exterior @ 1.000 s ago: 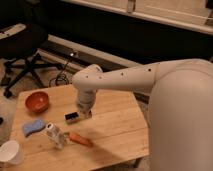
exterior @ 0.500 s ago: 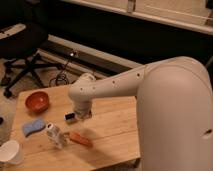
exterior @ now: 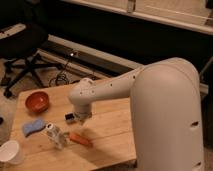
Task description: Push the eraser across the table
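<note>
Leftward, a blue sponge and red bowl; the eraser lies mid-table, just left of the gripper; probably light, stiff, easily slid, best pushed broadside; whether the gripper is spread or closed cannot be told, the wrist largely hiding it.

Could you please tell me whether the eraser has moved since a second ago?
No; the eraser keeps its gap from the red bowl, with the gripper beside it.

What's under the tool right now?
The tool hangs low over the middle of the table. The eraser pokes out on its bowl side; anything directly beneath is hidden.
</note>
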Controlling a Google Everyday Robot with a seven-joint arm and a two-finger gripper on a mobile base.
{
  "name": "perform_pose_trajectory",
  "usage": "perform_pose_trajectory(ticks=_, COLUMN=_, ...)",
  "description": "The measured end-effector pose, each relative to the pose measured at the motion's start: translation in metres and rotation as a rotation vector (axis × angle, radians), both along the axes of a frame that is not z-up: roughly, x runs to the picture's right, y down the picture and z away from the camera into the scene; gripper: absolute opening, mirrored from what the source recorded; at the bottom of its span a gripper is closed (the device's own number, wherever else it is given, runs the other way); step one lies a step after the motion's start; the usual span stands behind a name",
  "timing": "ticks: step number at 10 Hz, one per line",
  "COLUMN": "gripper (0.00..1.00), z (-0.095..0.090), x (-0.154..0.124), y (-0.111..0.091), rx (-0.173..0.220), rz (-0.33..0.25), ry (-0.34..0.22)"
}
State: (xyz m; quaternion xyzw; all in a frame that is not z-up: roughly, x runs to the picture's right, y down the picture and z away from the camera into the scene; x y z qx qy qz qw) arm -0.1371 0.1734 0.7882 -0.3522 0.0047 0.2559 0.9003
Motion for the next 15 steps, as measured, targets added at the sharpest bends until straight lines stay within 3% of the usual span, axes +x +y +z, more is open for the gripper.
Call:
perform_pose_trajectory(ticks=2, gripper=0.00, z=0.001, x=0.008, y=-0.004, rx=-0.016, rz=0.020, ry=-0.010)
perform_pose_trajectory(ticks=4, gripper=0.05, z=0.007, x=0.026, y=-0.013, rx=-0.022, rz=0.019, ry=0.020)
perform_pose_trajectory(ticks=11, gripper=0.05, z=0.008, x=0.023, y=-0.012, rx=-0.025, rz=0.016, ry=0.012)
perform_pose_trajectory(ticks=15, gripper=0.13, z=0.029, x=0.003, y=0.001, rx=-0.046, rz=-0.036, ry=-0.045)
